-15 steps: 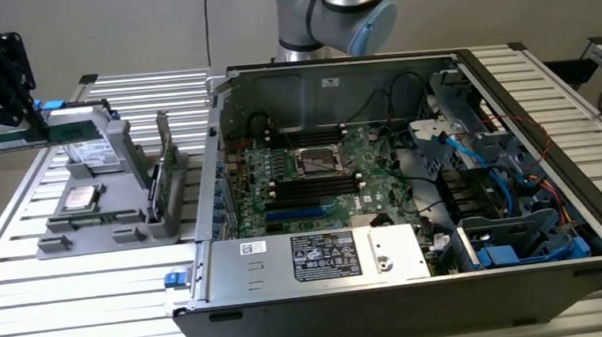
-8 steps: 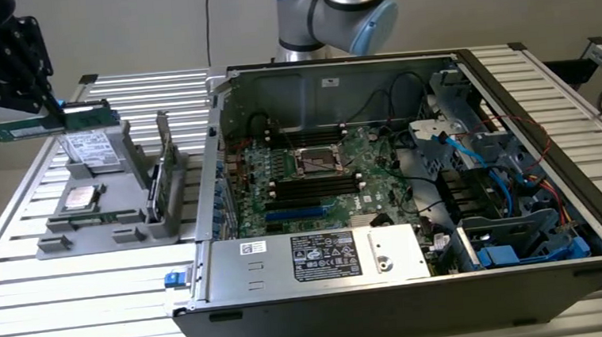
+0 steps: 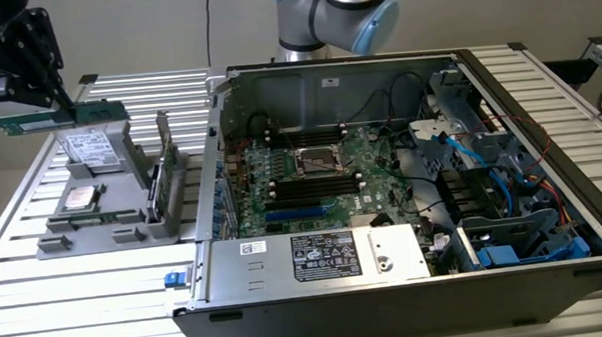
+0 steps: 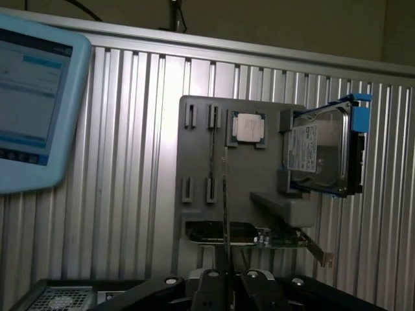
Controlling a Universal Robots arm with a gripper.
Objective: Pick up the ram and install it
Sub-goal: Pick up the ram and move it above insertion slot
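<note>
At the exterior view's left, the gripper [image 3: 64, 109] is pinching the ram [image 3: 101, 112] narrowly, holding it clear above the grey holder [image 3: 93, 231]. So thin a hold is risking a tilt, which could be jamming the stick against the slots [image 3: 313, 186] in the case [image 3: 290, 316] further right.

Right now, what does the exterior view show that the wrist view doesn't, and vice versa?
Exterior: open dark grey computer case with green motherboard, blue-grey arm joint. Wrist: blue plastic carrier on the boxy metal hard drive, lit tablet screen. Both: thin green ram stick clamped in the end effector, grey fixture tray, that hard drive.
</note>
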